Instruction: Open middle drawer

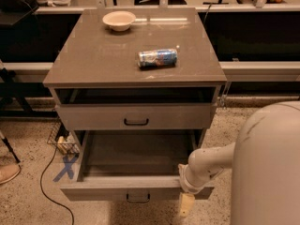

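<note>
The middle drawer (103, 187) is pulled far out of the grey-taupe cabinet, and its deep dark-grey inside shows. Its small black bar handle (138, 198) sits low on the flat front. My gripper (186, 203) is at the right end of that drawer front, at the end of the white arm (206, 165), and hangs just below the front's lower edge. The drawer above (136, 116) has its own black handle and stands slightly out, with a dark gap under the cabinet top. The lowest drawer is hidden under the open one.
On the cabinet top (93, 55) lie a can on its side (158, 57) and a pale bowl (119, 20). A black cable (44, 182) and a blue X mark (65, 167) are on the floor to the left. My white body (267, 168) fills the lower right.
</note>
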`<state>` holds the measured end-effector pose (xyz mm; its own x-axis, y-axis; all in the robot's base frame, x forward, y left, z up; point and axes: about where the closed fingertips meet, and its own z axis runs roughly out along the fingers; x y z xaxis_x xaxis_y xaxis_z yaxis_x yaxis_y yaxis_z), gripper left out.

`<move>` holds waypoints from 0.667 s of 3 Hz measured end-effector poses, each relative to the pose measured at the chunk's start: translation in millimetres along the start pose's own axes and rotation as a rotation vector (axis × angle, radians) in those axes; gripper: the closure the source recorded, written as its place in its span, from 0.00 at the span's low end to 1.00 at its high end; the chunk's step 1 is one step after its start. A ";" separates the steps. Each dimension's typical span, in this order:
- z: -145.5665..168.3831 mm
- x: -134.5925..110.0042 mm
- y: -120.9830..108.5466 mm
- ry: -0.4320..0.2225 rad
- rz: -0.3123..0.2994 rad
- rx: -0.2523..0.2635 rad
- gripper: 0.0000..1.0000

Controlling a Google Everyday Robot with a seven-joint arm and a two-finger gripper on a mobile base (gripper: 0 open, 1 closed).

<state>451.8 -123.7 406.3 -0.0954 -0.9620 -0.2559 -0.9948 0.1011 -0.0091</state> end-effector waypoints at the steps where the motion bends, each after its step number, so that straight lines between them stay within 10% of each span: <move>1: -37.7 6.4 2.2 -0.062 -0.005 0.064 0.00; 2: -129.1 42.6 9.3 -0.100 0.025 0.221 0.00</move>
<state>433.9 -196.5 520.0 -0.1048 -0.9298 -0.3527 -0.9593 0.1880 -0.2106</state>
